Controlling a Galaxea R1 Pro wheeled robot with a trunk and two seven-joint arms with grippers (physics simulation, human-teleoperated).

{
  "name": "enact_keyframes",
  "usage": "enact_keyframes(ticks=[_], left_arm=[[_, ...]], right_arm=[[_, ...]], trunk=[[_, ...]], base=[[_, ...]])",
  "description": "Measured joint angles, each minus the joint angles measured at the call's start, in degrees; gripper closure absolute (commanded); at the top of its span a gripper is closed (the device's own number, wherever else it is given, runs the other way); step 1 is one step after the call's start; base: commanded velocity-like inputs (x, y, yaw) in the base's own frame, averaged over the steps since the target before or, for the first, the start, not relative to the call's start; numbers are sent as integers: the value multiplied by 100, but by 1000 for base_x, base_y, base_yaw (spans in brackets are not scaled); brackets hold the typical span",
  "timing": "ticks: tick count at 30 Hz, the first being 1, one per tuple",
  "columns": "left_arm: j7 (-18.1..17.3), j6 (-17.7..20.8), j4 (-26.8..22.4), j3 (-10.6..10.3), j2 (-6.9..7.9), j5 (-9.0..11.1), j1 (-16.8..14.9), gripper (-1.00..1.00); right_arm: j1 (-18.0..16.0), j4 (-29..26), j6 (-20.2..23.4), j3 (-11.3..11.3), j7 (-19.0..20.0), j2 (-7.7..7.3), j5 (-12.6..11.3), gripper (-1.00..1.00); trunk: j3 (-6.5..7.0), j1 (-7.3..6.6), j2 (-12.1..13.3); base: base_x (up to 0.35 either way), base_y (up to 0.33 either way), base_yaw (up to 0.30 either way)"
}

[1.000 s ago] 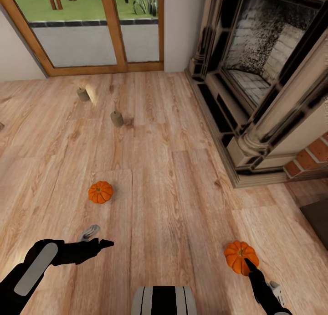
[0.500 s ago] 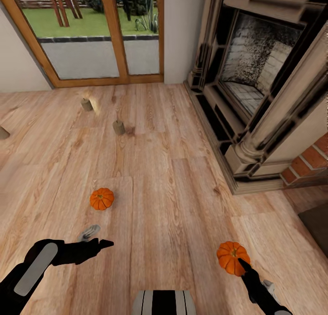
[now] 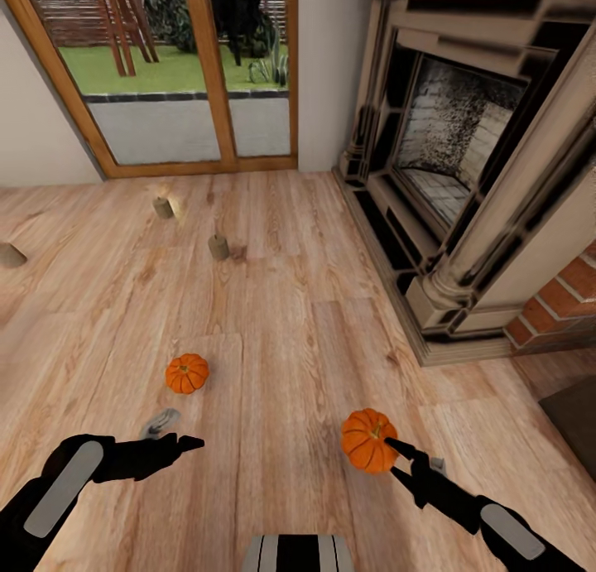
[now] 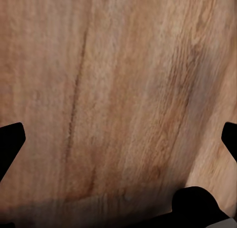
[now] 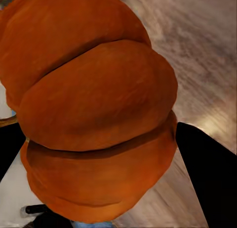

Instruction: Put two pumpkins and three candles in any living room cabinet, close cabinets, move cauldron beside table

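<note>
Two pumpkins: I have one pumpkin (image 3: 369,440) clamped between my right gripper's (image 3: 396,460) closed jaws above the floor (image 3: 298,324), the other pumpkin (image 3: 187,373) lies ahead of my left gripper (image 3: 184,445), its jaws spread, empty.

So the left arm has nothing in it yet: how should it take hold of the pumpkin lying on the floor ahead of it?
Probably from above, fingers closing across the ribbed sides of the floor pumpkin at its widest girth. It sits stem-up on bare boards with open floor all round, so a top-down approach by the left gripper looks unobstructed.
</note>
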Motion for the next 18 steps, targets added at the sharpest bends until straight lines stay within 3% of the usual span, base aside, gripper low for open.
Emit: enact_keyframes(ticks=[6,8,11,14,18], left_arm=[[-1,0,0,30,38,-16,0,-100],[-1,0,0,31,45,-17,0,-100],[-4,0,0,39,88,1,-1,-100],[-4,0,5,47,119,16,0,-100],[1,0,27,85,133,-13,-3,-100]], right_arm=[[1,-118,221,1,4,-29,40,100],[1,-123,219,6,44,-25,262,100],[1,-114,167,-27,379,15,868,100],[0,-98,122,-42,620,19,1039,100],[1,-76,99,-42,703,22,1097,100]], trunk=[[133,-15,8],[177,-20,11],[244,-28,15],[310,-36,19],[399,-46,24]], base=[[0,0,0],[0,0,0],[0,0,0],[0,0,0],[0,0,0]])
